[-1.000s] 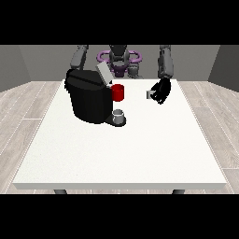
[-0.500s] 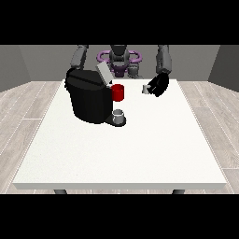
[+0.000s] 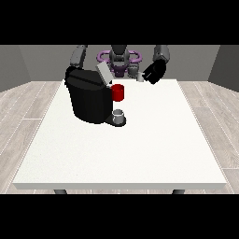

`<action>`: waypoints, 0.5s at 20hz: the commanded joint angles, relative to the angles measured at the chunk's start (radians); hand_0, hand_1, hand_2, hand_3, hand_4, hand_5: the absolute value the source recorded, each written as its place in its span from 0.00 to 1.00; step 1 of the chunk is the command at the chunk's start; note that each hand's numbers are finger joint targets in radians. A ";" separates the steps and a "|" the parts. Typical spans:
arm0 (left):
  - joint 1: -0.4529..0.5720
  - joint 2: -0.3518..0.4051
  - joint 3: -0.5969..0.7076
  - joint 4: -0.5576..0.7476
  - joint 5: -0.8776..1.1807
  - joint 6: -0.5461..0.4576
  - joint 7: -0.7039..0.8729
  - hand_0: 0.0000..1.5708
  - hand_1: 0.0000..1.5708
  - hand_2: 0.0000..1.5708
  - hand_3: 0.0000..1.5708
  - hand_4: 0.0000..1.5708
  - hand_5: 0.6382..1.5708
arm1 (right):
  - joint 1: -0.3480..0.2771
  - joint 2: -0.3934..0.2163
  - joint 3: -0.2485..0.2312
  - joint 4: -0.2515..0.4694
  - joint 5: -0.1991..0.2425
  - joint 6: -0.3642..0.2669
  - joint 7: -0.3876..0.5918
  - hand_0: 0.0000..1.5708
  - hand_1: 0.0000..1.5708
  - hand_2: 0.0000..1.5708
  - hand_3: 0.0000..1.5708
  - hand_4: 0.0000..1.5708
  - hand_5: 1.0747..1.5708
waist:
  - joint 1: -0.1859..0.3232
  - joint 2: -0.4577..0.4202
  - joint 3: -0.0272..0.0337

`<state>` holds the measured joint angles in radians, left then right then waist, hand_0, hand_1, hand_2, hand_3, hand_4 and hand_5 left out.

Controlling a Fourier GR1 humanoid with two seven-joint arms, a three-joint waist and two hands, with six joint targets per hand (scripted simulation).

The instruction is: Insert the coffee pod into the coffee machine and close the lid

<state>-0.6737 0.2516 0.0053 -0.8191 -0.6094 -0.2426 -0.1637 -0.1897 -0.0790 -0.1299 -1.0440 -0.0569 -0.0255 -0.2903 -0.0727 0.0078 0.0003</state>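
A black coffee machine (image 3: 88, 99) stands on the white table (image 3: 140, 149) at the view's left, with a red front part (image 3: 118, 92) and a small grey cup (image 3: 119, 115) on its base. Its grey lid (image 3: 103, 73) is tilted up and open. The hand at the view's right (image 3: 154, 72) hovers above the table's far edge, right of the machine, fingers curled on a small light coffee pod (image 3: 140, 78). The other hand is hidden behind the machine; only its grey arm (image 3: 78, 56) shows.
The robot's torso (image 3: 119, 59) with purple rings sits behind the table's far edge. A wide bare stretch of table lies in front of and to the right of the machine.
The hand at the view's right has risen with the pod and moved left, towards the machine's open lid. The machine and cup have not moved.
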 commanded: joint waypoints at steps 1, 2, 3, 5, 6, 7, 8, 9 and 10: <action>-0.003 -0.027 0.001 -0.038 0.007 -0.022 0.024 0.93 0.93 0.94 0.91 0.40 1.00 | 0.010 0.044 0.032 -0.017 0.017 -0.032 -0.023 0.00 0.00 0.00 0.00 0.16 1.00 | -0.009 -0.007 -0.0003; -0.040 -0.022 0.018 -0.028 0.005 -0.026 0.100 0.93 0.93 0.94 0.91 0.40 1.00 | 0.019 0.033 0.035 -0.046 0.004 -0.011 0.035 0.00 0.00 0.00 0.00 0.21 1.00 | -0.037 -0.034 -0.0003; -0.087 -0.012 0.023 -0.031 0.000 -0.018 0.089 0.93 0.93 0.94 0.91 0.40 1.00 | -0.003 0.029 0.030 -0.031 0.006 -0.010 -0.003 0.00 0.00 0.00 0.00 0.20 1.00 | -0.049 0.011 -0.0002; -0.056 -0.038 0.002 -0.059 -0.007 -0.036 0.105 0.93 0.93 0.94 0.91 0.40 1.00 | 0.001 0.036 0.045 -0.036 0.027 -0.036 0.010 0.00 0.00 0.00 0.00 0.19 1.00 | -0.027 -0.008 -0.0003; -0.095 0.015 0.051 -0.041 0.017 -0.044 0.071 0.93 0.93 0.94 0.91 0.40 1.00 | -0.030 0.017 0.037 -0.052 0.016 -0.018 0.020 0.00 0.00 0.00 0.00 0.20 1.00 | -0.042 0.031 -0.0004; -0.076 -0.007 0.028 -0.066 0.016 -0.077 0.099 0.96 0.96 0.94 0.89 0.40 1.00 | -0.004 -0.018 0.018 -0.038 0.002 0.017 0.017 0.00 0.00 0.00 0.00 0.20 1.00 | -0.031 0.001 -0.0003; -0.084 -0.065 0.010 -0.088 0.016 -0.065 0.161 0.93 0.93 0.93 0.89 0.40 1.00 | 0.018 -0.021 0.014 -0.017 0.008 0.010 0.017 0.00 0.00 0.00 0.00 0.15 1.00 | -0.028 -0.035 -0.0001; -0.100 -0.034 0.038 -0.054 -0.002 -0.007 0.132 0.85 0.85 0.89 0.88 0.41 1.00 | -0.011 -0.008 0.040 -0.074 0.011 0.015 0.030 0.00 0.00 0.00 0.00 0.10 1.00 | -0.064 0.019 -0.0004; -0.120 -0.062 0.040 -0.085 0.019 -0.018 0.146 0.87 0.87 0.89 0.86 0.42 1.00 | -0.014 -0.027 -0.004 -0.007 -0.013 0.033 -0.034 0.00 0.00 0.00 0.00 0.11 1.00 | -0.040 0.040 -0.0001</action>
<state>-0.7548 0.2185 0.0310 -0.8791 -0.6007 -0.2733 -0.0536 -0.1934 -0.0846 -0.1108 -1.0747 -0.0522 -0.0181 -0.2879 -0.1087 0.0169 0.0001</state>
